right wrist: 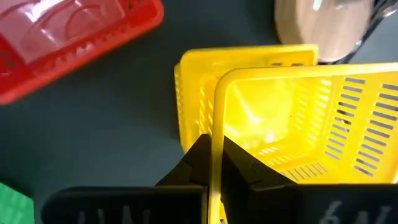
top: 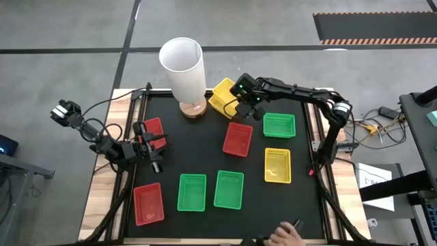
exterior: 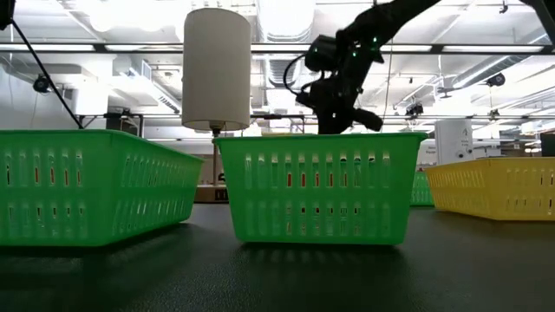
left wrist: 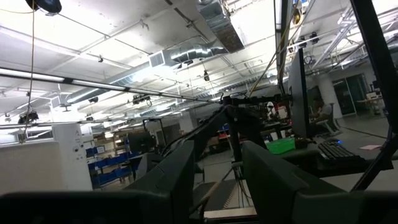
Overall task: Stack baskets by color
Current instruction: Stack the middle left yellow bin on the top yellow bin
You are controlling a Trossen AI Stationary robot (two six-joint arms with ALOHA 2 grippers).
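Note:
My right gripper (top: pixel 239 102) is at the table's far middle, shut on a yellow basket (right wrist: pixel 298 118) that hangs over a second yellow basket (right wrist: pixel 249 59) lying beside the white cylinder's wooden base (top: pixel 193 109). My left gripper (top: pixel 153 145) waits open at the left, above a red basket (top: pixel 153 127) that it partly hides; its wrist view shows nothing between its fingers (left wrist: pixel 174 180). On the table lie two more red baskets (top: pixel 237 139) (top: pixel 148 203), three green baskets (top: pixel 192 192) (top: pixel 229 189) (top: pixel 279 125) and a third yellow one (top: pixel 278 165). My right gripper pinches one side wall of the yellow basket at its rim (right wrist: pixel 214 134), one finger inside the basket and one outside. The fingers come slanting down from above. The basket hangs tilted over the lower yellow basket; whether the two touch, I cannot tell.
The tall white cylinder (top: pixel 183 65) stands at the far middle, close to my right gripper. A person's hand (top: pixel 290 234) shows at the table's near edge. In the low view two green baskets (exterior: pixel 316 186) (exterior: pixel 87 186) fill the foreground.

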